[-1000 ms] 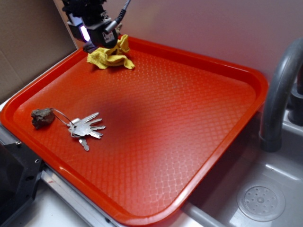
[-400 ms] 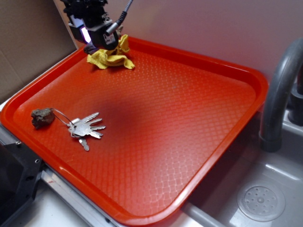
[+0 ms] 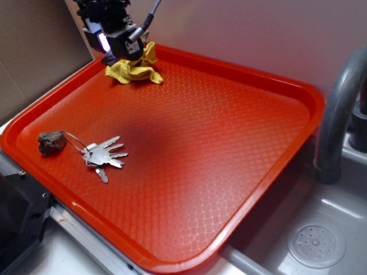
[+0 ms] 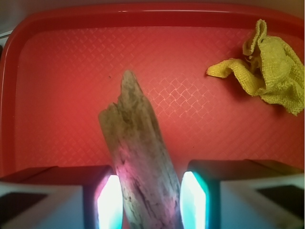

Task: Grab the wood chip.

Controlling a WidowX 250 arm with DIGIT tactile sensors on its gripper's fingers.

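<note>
Wrist view, gripper [image 4: 147,200] clamped on wood chip [image 4: 138,157] (tip forward) — above red tray [image 4: 57,71], near yellow cloth [image 4: 269,67].

A red tray [image 3: 241,172] carries a crumpled yellow cloth [image 3: 135,70] near its far corner. A bunch of keys [image 3: 103,156] lies near the tray's left edge, with a dark lump [image 3: 51,142] on its ring. A grey sink [image 3: 321,240] and faucet [image 3: 338,109] stand right of the tray.

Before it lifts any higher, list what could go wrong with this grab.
1. The gripper holds the wood chip near its middle; a long free end could pivot or slip out.
2. The chip sits tilted between the fingers, so contact may be uneven.
3. The yellow cloth lies close by and could snag on a sideways move.
</note>
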